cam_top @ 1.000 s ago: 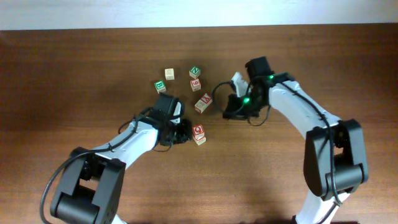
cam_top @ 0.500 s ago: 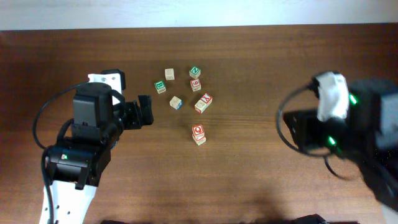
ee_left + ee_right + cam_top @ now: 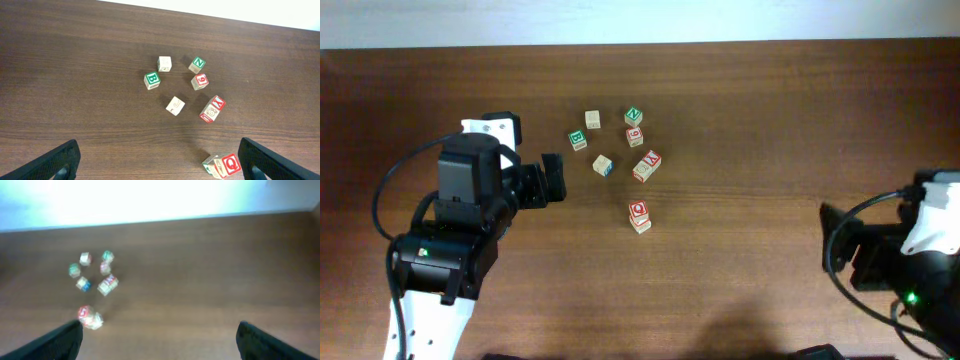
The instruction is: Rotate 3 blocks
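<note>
Left gripper (image 3: 556,180), open, faces blue-print block (image 3: 603,165) from well above.

Green N cube (image 3: 633,116) near red 9 cube (image 3: 634,136); green B cube (image 3: 578,139) apart (on wooden table (image 3: 770,120)).

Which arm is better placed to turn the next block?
Left, probably: the open left gripper is raised well away from the blue-print block, but the right gripper is much farther from the cluster.
</note>
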Tool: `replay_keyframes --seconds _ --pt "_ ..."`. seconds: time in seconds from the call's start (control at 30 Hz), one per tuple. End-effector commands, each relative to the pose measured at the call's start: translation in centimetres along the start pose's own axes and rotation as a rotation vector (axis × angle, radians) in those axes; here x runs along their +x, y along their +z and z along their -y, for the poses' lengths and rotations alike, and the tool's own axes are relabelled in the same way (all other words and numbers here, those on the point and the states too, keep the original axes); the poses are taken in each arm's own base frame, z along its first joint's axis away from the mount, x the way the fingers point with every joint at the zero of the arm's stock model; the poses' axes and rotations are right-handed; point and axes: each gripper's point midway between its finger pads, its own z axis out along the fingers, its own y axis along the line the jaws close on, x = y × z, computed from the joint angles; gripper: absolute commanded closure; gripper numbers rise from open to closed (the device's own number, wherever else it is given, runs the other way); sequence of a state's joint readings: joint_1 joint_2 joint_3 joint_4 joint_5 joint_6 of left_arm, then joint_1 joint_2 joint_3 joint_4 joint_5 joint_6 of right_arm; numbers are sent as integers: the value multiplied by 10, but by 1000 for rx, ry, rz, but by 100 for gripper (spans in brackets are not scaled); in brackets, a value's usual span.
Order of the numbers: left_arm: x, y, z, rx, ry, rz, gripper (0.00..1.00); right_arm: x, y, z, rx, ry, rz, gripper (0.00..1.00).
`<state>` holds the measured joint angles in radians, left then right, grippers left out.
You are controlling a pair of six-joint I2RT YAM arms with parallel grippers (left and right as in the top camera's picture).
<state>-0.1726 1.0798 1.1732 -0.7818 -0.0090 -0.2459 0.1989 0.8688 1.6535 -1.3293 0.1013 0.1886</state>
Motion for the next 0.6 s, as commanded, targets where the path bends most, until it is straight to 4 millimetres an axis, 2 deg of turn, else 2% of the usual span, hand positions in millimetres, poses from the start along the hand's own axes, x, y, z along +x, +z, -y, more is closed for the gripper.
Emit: replay_keyframes --seconds 0.0,0.1,0.17,0.3,0.33,0.57 --pt "-3 -3 -2 -9 15 14 1 -3 -4 10 28 -73 115 2" --pt "-3 -3 -2 -9 15 14 1 14 10 18 38 -89 261 2" --pt "-3 -3 -2 -9 15 14 1 41 40 22 29 -84 364 2" --pt "-3 -3 -1 -9 15 14 1 77 90 23 -19 -95 510 2" --pt "-3 -3 -2 -9 15 14 1 94 107 25 -31 -100 545 2" --pt "-3 -3 -2 -9 15 14 1 147 150 36 -9 -95 559 2"
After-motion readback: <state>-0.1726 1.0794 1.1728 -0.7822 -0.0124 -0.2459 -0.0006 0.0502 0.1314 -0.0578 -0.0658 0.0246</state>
